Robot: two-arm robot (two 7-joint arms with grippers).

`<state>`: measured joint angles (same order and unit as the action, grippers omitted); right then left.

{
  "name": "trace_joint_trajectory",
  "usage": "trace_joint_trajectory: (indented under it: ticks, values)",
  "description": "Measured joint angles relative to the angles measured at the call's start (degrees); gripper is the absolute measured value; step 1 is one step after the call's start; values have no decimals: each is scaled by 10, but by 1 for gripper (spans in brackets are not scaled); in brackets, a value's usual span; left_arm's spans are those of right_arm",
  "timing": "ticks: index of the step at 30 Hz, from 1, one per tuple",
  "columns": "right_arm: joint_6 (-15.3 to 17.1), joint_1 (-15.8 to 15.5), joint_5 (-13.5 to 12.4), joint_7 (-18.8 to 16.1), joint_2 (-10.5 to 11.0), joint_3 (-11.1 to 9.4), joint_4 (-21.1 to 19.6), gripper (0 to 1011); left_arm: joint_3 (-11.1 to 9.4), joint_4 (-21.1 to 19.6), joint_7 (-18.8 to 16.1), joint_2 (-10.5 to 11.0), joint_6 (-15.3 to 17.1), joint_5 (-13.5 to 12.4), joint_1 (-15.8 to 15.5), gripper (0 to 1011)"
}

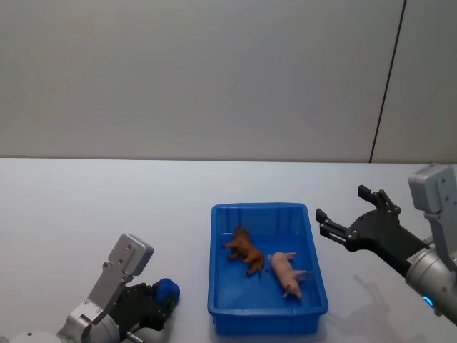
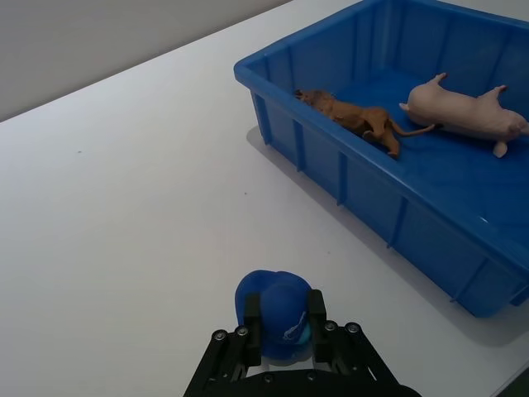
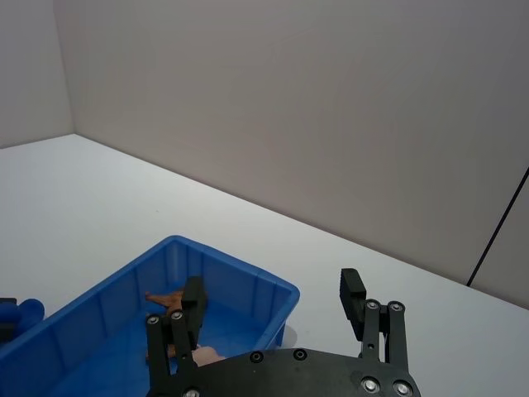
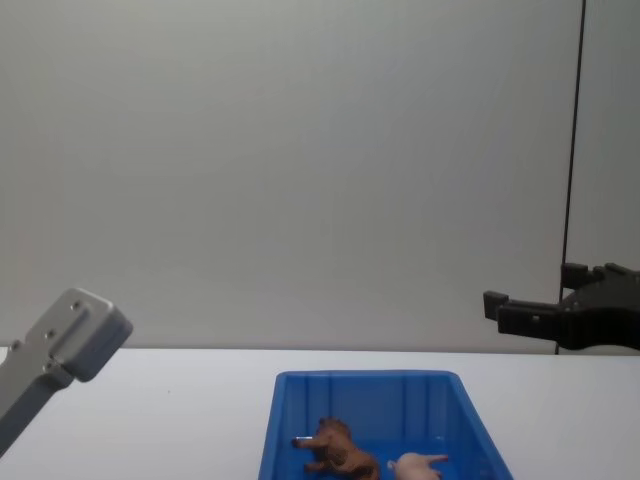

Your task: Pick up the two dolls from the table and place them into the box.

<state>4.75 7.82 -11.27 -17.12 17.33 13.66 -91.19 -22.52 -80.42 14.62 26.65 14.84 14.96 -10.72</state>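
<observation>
Both dolls lie inside the blue box [image 1: 260,209] on the white table [image 1: 107,207]: the shaggy brown doll [image 1: 245,250] toward the left, the pale pink doll [image 1: 287,273] on its side beside it. The left wrist view shows the box [image 2: 372,198], the brown doll [image 2: 355,116] and the pink doll [image 2: 463,107]. My right gripper [image 1: 341,204] hovers open and empty just right of the box, above the table. My left gripper [image 1: 166,294] rests low, left of the box's near corner, shut on a small round blue object [image 2: 281,306].
Bare white tabletop lies left of the box and behind it, up to a plain grey wall. In the chest view the box [image 4: 365,377] stands at the bottom centre, with my right gripper [image 4: 530,290] above and to the right of it.
</observation>
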Motion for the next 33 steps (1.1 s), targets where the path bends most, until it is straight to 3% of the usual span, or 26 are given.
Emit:
trace_joint_trajectory:
  ticks: [15, 22, 27, 29, 33]
  values:
    - [0, 0, 0, 0, 0, 0, 0, 1001, 9, -31, 3, -1, -19, -24, -17, 235]
    - [0, 0, 0, 0, 0, 0, 0, 1001, 6, -35, 22, -19, -37, -46, -43, 205]
    - [0, 0, 0, 0, 0, 0, 0, 1001, -5, -20, 39, -44, -58, -58, -67, 172]
    - [0, 0, 0, 0, 0, 0, 0, 1001, -9, -12, 46, -54, -68, -61, -76, 190]
    - [0, 0, 0, 0, 0, 0, 0, 1001, -16, 4, 60, -71, -85, -66, -92, 360]
